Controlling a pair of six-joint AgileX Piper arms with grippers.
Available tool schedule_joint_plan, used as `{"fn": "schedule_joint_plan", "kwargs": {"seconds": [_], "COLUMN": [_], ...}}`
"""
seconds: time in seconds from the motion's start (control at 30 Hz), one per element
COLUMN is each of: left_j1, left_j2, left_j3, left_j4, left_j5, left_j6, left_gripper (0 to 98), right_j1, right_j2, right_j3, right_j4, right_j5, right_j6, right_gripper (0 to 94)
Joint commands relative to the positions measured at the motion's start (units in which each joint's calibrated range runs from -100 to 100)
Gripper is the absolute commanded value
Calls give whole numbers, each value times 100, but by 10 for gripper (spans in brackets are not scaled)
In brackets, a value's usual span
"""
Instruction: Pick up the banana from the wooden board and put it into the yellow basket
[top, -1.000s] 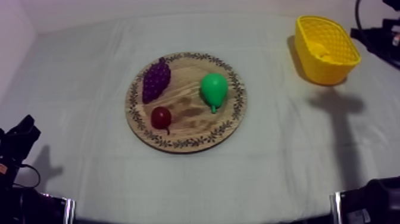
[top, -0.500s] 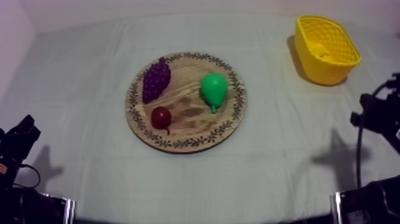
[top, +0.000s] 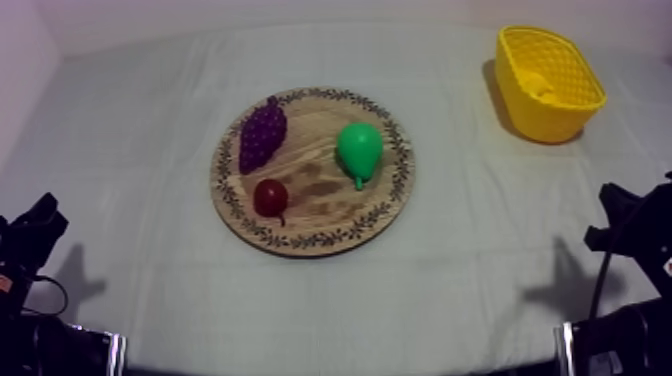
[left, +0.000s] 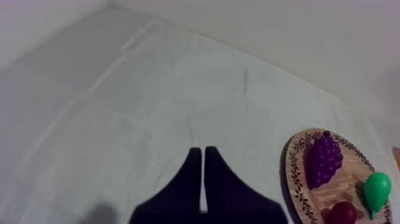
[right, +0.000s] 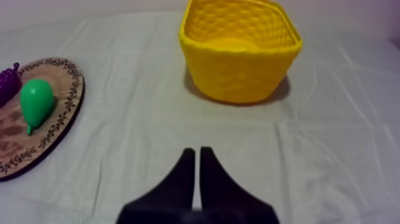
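Observation:
The banana (top: 541, 86) lies inside the yellow basket (top: 560, 118) at the far right of the table. On the round wooden board (top: 322, 196) in the middle rest a bunch of grapes (top: 262, 135), a green pear (top: 359, 150) and a small red fruit (top: 270, 197). My right gripper (top: 610, 210) sits low at the right edge, well short of the basket (right: 240, 65), its fingers (right: 188, 164) together as a narrow wedge. My left gripper (top: 42, 215) rests at the lower left, shut (left: 199, 156), with the board (left: 296, 173) off to its side.
Bare grey-white cloth (top: 480, 250) lies between the board and the basket, and in front of both grippers. From the right wrist, the pear (right: 36, 101) and the board's rim (right: 65, 113) lie beside the open stretch before the basket.
My right arm has drawn back from beside the basket at the upper right down to the lower right edge. The left arm and the fruit have not moved.

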Motion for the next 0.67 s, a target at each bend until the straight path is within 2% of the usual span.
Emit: {"fn": "schedule_joint_plan", "kwargs": {"seconds": [0.0,0.23,0.63], "left_j1": [-1,-1,-1], "left_j2": [-5,-5,-5], "left_j3": [-1,-1,-1], "left_j4": [-3,-3,-3], "left_j5": [-1,-1,-1], "left_j6": [0,0,1], "left_gripper": [1,1,1], "right_j1": [-4,-28,-31], "right_j2": [-27,-57,-59], "right_j3": [3,4,4], "right_j4": [-4,-6,-6], "right_j5": [25,35,36], "right_j6": [134,437,502], "right_gripper": [5,5,5]}}
